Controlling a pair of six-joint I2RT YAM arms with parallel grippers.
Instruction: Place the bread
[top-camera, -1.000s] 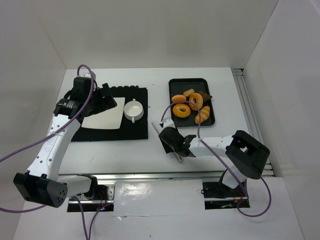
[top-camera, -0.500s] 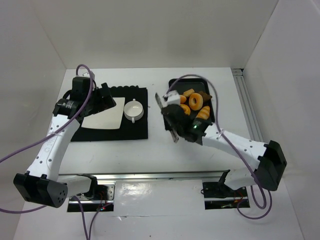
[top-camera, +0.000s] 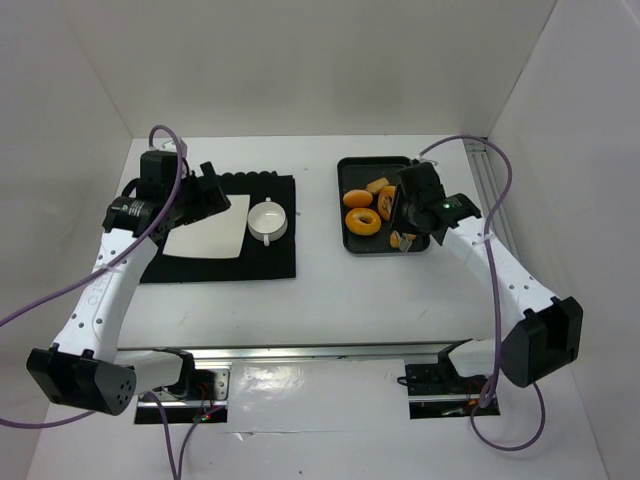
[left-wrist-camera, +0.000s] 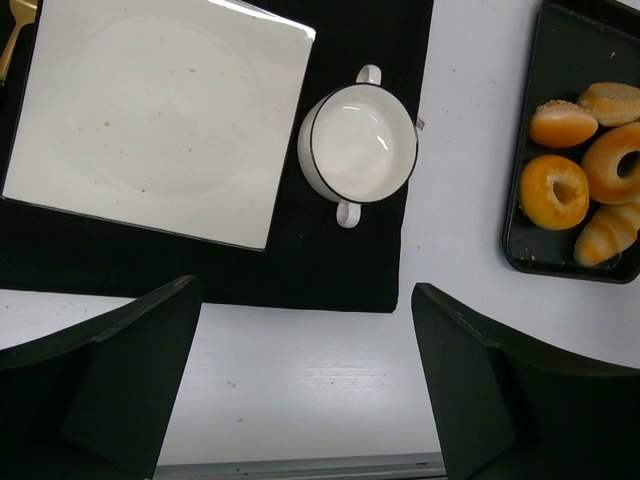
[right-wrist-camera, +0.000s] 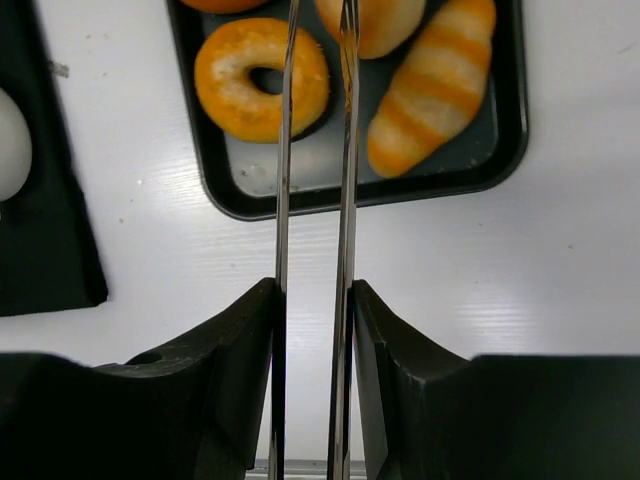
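A black tray (top-camera: 344, 244) at the back right holds several breads, among them a ring donut (top-camera: 363, 221) and a round bun (top-camera: 357, 198). My right gripper (top-camera: 405, 218) hovers over the tray's right half. In the right wrist view it (right-wrist-camera: 312, 330) is shut on metal tongs (right-wrist-camera: 345, 150). Their two blades are slightly apart and reach over the donut (right-wrist-camera: 250, 80) and a bun (right-wrist-camera: 385, 25), with a striped roll (right-wrist-camera: 432, 95) beside them. My left gripper (top-camera: 212, 195) is open and empty above a square white plate (top-camera: 210, 232).
The plate (left-wrist-camera: 150, 120) and a white two-handled bowl (left-wrist-camera: 360, 145) sit on a black mat (top-camera: 270, 262) at the left. The tray (left-wrist-camera: 520, 265) shows at the right edge of the left wrist view. White walls enclose the table, and a rail runs along the right side.
My right arm has swung the tongs from the front middle of the table back and right to above the tray. The left arm has barely moved.
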